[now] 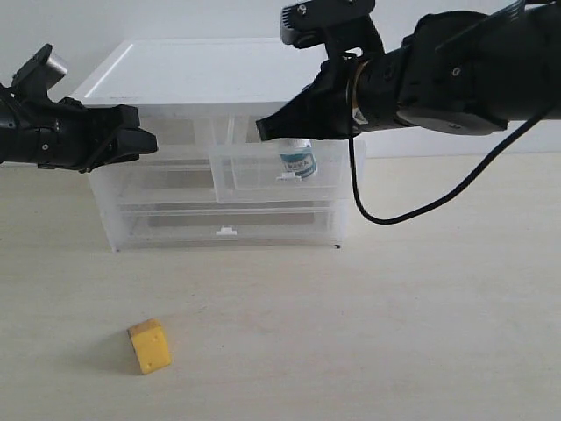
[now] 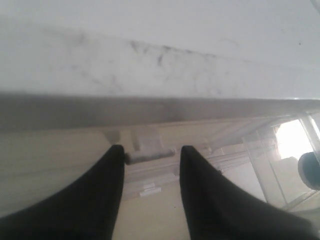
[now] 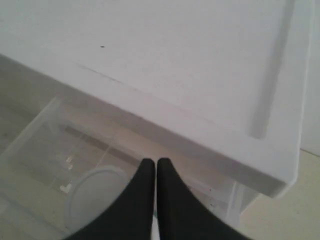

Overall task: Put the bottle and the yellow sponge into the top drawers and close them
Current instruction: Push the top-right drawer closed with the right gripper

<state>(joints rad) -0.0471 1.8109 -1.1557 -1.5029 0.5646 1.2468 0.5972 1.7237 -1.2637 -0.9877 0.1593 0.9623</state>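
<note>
"Seeing the yellow sponge (image 1: 150,346) anywhere but exterior?"
"No, only there, on the table (image 1: 394,333). Bottle (image 1: 298,160) stands in the pulled-out right top drawer (image 1: 254,189); right gripper (image 1: 262,130) above it — pinched shut, empty. Left gripper (image 1: 147,140) level, jaws apart, holding nothing."

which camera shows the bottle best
The exterior view: the bottle stands upright in the pulled-out top drawer, label visible, top hidden by the right gripper. The right wrist view shows only its round white cap from above; the left wrist view, a blurred teal shape at its edge, maybe the label.
</note>
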